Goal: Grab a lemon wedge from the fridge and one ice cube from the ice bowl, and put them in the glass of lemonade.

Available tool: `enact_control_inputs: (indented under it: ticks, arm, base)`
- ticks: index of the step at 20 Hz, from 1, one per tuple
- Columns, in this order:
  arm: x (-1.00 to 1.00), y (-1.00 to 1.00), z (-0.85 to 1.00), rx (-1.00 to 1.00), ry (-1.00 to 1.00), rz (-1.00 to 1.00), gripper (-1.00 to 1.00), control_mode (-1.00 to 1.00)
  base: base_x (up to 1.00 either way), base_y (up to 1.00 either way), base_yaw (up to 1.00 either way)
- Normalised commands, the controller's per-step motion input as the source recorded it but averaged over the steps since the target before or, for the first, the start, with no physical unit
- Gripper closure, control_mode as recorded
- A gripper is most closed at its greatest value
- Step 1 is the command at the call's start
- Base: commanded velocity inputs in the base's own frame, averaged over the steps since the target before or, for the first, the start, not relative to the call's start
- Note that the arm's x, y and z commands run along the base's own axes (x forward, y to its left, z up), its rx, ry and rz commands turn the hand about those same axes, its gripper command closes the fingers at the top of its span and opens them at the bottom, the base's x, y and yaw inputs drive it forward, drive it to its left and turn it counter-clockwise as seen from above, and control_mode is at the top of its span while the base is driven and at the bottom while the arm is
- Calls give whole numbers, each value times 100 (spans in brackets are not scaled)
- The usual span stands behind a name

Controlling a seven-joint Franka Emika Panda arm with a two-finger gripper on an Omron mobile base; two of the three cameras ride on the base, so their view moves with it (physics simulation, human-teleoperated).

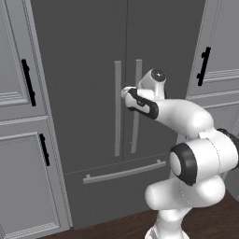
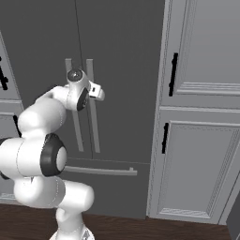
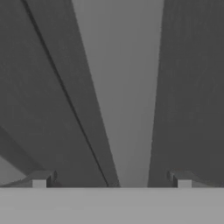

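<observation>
- Tool (image 3: 111,181): the two tips stand wide apart with nothing between them, one to each side of the right door handle (image 3: 124,92) of the fridge (image 1: 84,70).
- Handle versus tool: in the hand view the light grey bar runs straight away from the gap between the tips, centred in that gap; contact cannot be confirmed.
- Left door handle (image 1: 117,108): just beside the right one, across the door seam; in the hand view it lies off to one side, outside the tips' span.
- Side room at the tool: dark door face shows on both sides of the grasped-for bar; the neighbouring handle is the closest obstruction.
- Fridge: both doors shut, seam vertical between the handles; bottom drawer with its horizontal handle (image 1: 124,172) lies below the tool, well apart.
- Cabinets (image 2: 201,117): grey panelled fronts with black handles flank the fridge on both sides, flush with its edges.
- Floor (image 1: 205,224): dark wood strip at the fridge foot.
</observation>
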Motion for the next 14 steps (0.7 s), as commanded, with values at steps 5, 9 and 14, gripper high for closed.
enact_control_inputs:
  ticks: [5, 9, 14]
  arm:
    - [3, -35, 44, 0, 4, 0, -100, -100]
    - [17, -12, 44, -3, 12, 0, -100, -100]
    - [22, 12, -19, -5, 1, 0, -100, -100]
  base:
    - [0, 0, 0]
    - [0, 0, 0]
    - [0, 0, 0]
